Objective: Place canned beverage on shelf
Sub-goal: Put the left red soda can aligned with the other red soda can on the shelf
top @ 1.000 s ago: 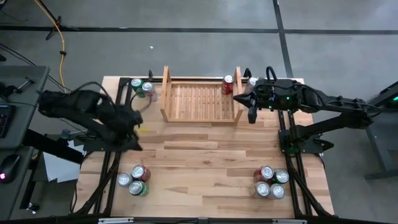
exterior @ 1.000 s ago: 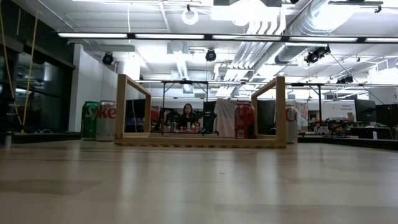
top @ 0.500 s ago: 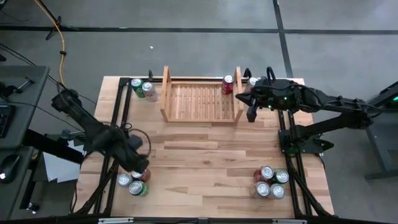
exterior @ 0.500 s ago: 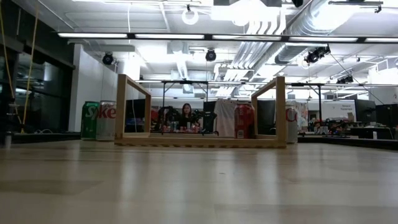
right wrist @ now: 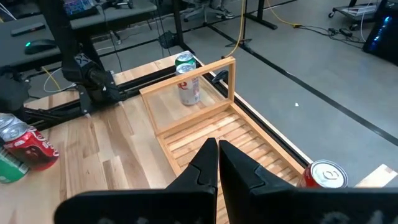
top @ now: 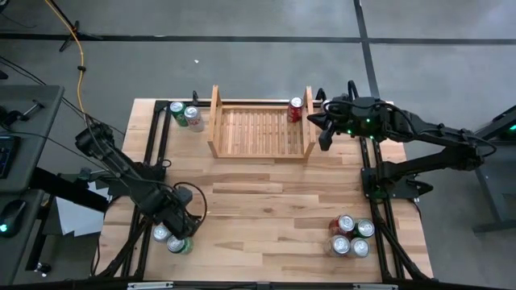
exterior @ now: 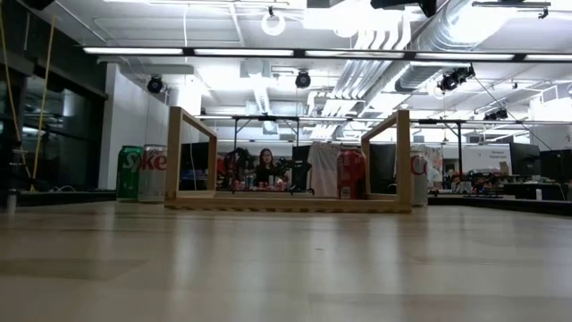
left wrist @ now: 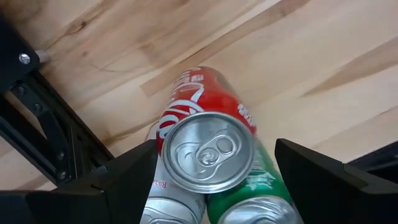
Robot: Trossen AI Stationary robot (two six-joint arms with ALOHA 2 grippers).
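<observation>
**Left gripper over the near-left cans**

The left gripper (left wrist: 211, 171), jaws spread wide, hangs directly above a red can (left wrist: 208, 140) in the cluster well in front of the shelf (top: 260, 129), a finger (left wrist: 127, 177) on either side, nothing held. The right gripper (top: 324, 143), shut and empty, waits just beside the shelf's right board.

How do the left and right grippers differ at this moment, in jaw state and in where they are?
The left gripper is open, while the right gripper is shut. The left gripper hangs over the red can in the near-left cluster, its fingers flanking that can; the right gripper hangs by the shelf, at its right end, holding nothing. The left gripper is near the table's front edge, the right gripper near the back. Only the left points straight down toward cans.
</observation>
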